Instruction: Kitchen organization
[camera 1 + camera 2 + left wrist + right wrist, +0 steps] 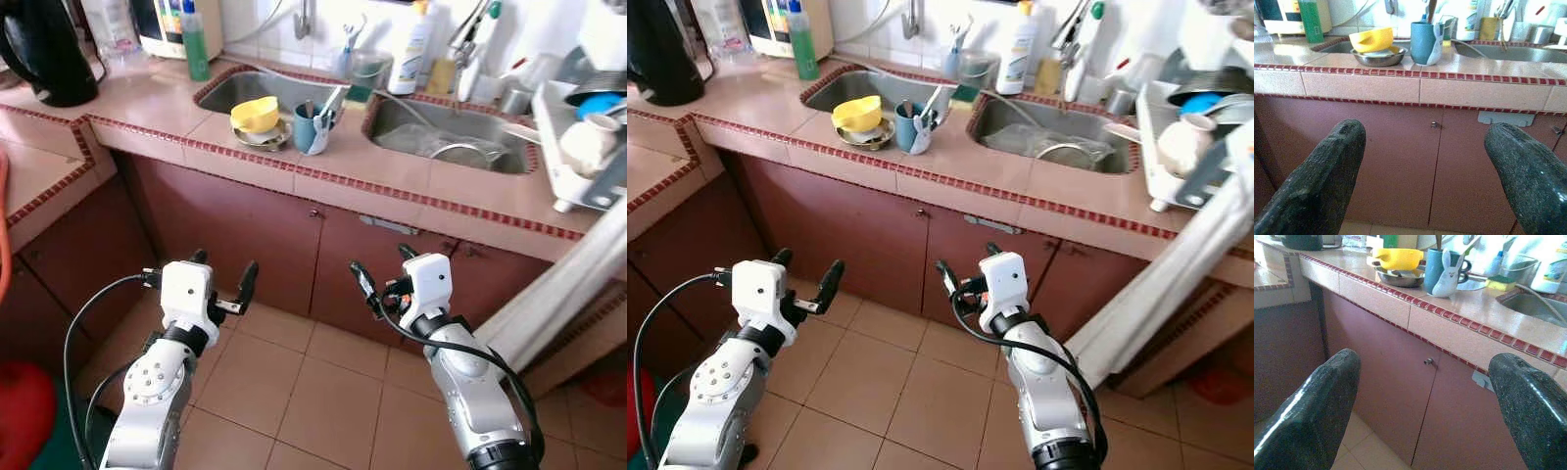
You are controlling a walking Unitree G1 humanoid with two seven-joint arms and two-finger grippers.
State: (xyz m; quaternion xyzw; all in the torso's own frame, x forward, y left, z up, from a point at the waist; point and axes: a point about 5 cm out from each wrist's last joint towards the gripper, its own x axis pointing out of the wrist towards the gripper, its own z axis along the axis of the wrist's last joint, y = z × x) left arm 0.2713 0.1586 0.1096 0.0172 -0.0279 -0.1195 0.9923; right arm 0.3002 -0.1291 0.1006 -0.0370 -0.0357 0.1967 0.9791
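Both grippers held low, nothing grabbed yet

Left gripper (223,284) and right gripper (384,270) fingers spread wide, empty; yellow bowl (255,115), upper centre on the counter (362,166), probably light, best pinched at the rim.

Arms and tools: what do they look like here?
Both arms are silver jointed cylinders with bolt circles. Each ends in a white boxy wrist housing carrying a tool of two long black, rough-textured fingers: left tool, right tool. Black cables loop alongside each forearm.

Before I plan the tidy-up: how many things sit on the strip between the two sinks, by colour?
Yellow: 1, bowl
Silver: 1, metal bowl under it
Teal: 1, mug holding utensils
Green and yellow: 1, sponge
Total: 4
Both tools, left and right, hang open below the counter.
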